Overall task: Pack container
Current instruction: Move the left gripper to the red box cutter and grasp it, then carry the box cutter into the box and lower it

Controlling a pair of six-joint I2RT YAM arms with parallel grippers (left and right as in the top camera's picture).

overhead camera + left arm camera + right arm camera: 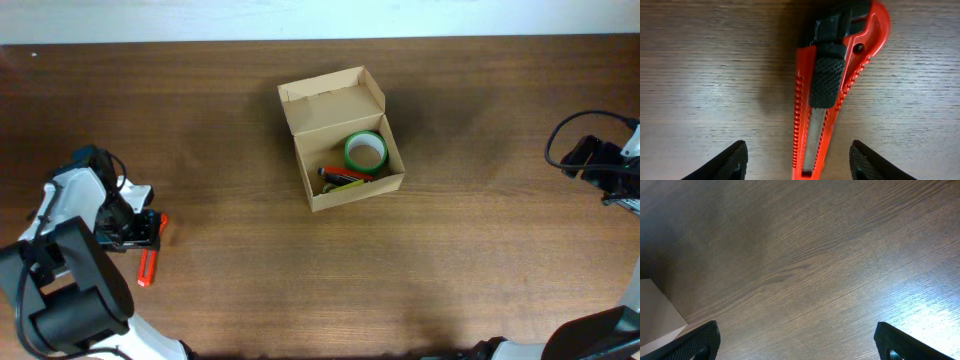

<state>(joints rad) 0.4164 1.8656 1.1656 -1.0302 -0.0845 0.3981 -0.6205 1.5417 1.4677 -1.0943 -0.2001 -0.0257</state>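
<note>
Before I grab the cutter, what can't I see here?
- Overhead: the left arm hides part of the orange cutter.
- Left wrist: the bottom edge cuts off the cutter's lower end.
- Overhead: items beside the green tape roll in the container are too small to identify.
- Right wrist: pale corner, cropped at the left edge, unidentifiable.

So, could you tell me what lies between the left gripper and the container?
Only bare table up to the container, per the overhead view; the orange cutter lies at the left gripper itself.
</note>
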